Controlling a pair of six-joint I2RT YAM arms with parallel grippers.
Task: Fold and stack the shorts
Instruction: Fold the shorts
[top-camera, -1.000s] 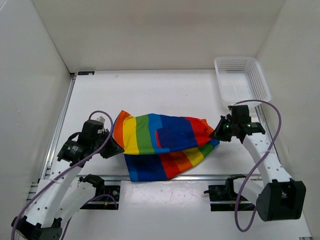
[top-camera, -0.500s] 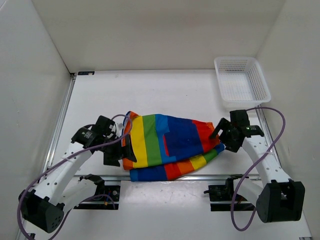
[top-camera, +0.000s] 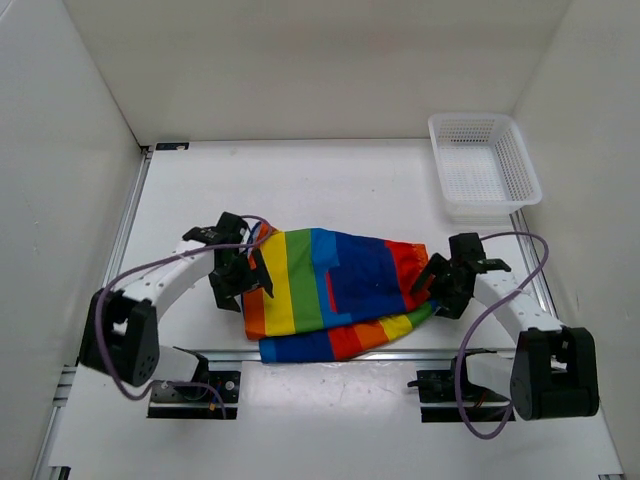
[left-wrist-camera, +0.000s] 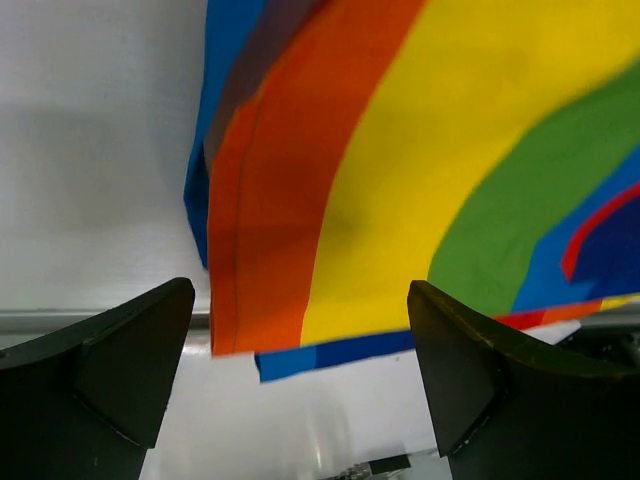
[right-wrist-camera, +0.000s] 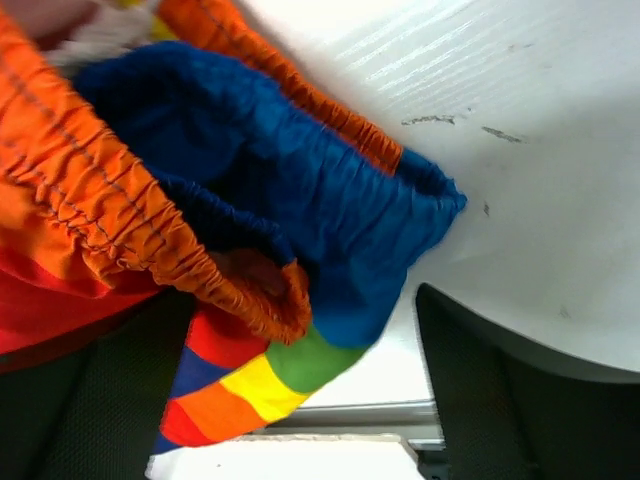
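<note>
My left gripper (left-wrist-camera: 300, 295) and right gripper (right-wrist-camera: 298, 300) gape wide, gripping nothing, flanking the rainbow-striped soft cloth shorts (top-camera: 335, 285) at lower centre; closing now could pinch one layer, skewing the fold.

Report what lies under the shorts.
Only the white table and the metal rail at its near edge show around the shorts. Their folded top layer covers a lower layer, whose striped edge peeks out at the near side. Whatever else lies beneath is hidden.

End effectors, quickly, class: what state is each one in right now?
Left end effector: open, holding nothing.
Right end effector: open, not gripping the shorts.
</note>
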